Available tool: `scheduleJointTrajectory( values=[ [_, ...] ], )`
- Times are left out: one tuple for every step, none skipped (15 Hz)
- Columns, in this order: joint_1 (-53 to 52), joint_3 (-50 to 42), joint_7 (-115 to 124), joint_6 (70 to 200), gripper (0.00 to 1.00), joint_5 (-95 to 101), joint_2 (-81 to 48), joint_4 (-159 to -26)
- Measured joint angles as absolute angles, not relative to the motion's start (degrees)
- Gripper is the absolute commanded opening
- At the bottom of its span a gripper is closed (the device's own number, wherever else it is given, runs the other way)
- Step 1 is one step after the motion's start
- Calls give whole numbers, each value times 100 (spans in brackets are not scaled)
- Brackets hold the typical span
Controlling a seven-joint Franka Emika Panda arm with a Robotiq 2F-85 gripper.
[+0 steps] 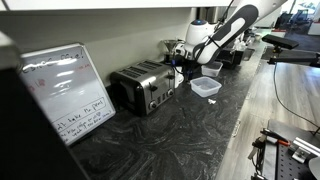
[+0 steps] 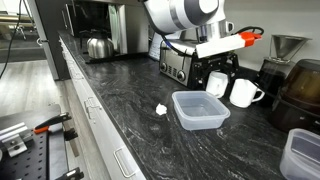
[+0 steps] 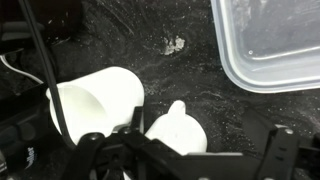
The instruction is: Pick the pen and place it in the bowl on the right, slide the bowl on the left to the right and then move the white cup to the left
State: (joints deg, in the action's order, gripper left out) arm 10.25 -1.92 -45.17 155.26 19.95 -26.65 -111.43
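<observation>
Wrist view: arm points down, tool (image 3: pixel 185 150) spread wide, empty, above white cup (image 3: pixel 175 133)

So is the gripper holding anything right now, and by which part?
Nothing is held. The gripper stands open above the white cups.

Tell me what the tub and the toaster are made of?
The tub looks like cloudy plastic: the dark counter shows faintly through it. The toaster seems to be shiny metal, maybe chrome: its sides mirror the light.
</observation>
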Motion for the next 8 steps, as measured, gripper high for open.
scheduleJointTrajectory(
  values=[
    [1038, -173, -4607, 15502, 100, 1936, -2709, -11095],
    [1048, -154, -4695, 15490, 100, 1884, -2756, -11048],
    [1054, -135, -4775, 15479, 100, 1848, -2801, -11005],
    [1058, -116, -4845, 15472, 100, 1822, -2842, -10964],
    [1059, -99, -4896, 15464, 75, 1806, -2883, -10919],
    [1059, -85, -4917, 15461, 74, 1802, -2924, -10875],
    [1059, -72, -4923, 15461, 66, 1801, -2956, -10838],
    [1059, -62, -4923, 15461, 60, 1800, -2981, -10803]
  ],
)
